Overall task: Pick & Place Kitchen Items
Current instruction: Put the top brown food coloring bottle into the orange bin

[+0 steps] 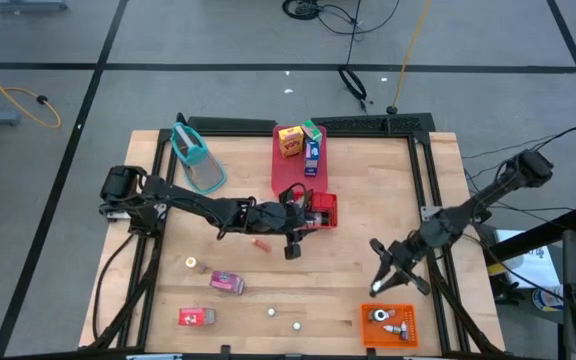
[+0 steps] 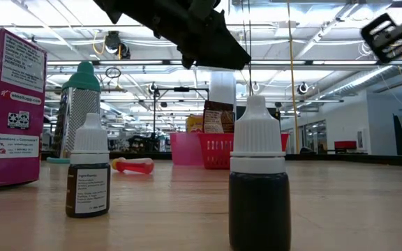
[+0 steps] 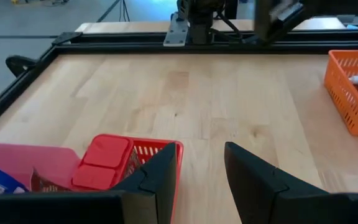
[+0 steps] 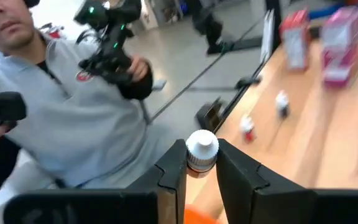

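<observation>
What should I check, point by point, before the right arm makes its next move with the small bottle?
1. Right pincer shut on the small white-capped bottle: ok.
2. Right pincer over the orange plastic bin: ok, just above its near edge.
3. Free room inside the bin: cannot tell; some small things already lie there.
4. Left pincer away from the bin: ok, it is at the small red mesh basket.
5. Left pincer empty: ok, nothing between its fingers.
6. Person's hands off the table: ok.
</observation>
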`<state>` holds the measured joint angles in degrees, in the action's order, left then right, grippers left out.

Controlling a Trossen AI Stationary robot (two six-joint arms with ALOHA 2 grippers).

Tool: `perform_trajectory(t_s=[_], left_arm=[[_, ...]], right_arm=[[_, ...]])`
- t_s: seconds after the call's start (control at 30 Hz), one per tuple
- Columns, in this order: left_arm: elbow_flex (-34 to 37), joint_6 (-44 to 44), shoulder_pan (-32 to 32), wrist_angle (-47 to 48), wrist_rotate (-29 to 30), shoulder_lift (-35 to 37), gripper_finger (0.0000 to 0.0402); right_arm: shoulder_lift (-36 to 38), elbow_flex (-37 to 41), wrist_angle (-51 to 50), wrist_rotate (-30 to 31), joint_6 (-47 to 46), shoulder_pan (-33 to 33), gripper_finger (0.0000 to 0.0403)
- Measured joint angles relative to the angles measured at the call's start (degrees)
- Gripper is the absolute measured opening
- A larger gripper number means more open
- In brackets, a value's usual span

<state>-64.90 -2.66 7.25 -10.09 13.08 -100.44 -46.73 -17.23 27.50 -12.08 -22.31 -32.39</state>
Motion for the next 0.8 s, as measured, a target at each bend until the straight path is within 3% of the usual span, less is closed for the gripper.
perform_trajectory(t_s=[0.2, 0.53, 0.8], left_arm=[[0.0, -0.67, -0.02, 0.62, 0.0, 0.0, 0.0136], [0.0, -1.32, -0.04, 1.43, 0.0, 0.0, 0.0136], [0.0, -1.3, -0.04, 1.37, 0.03, 0.0, 0.0136]], right_arm=[[-0.01, 0.0, -1.75, 4.09, -6.54, -7.1, 0.0058], [-0.1, 0.0, -2.16, 16.55, -13.25, -21.15, 0.0059], [-1.24, 0.0, -9.16, 26.38, -22.68, -29.09, 0.0059]])
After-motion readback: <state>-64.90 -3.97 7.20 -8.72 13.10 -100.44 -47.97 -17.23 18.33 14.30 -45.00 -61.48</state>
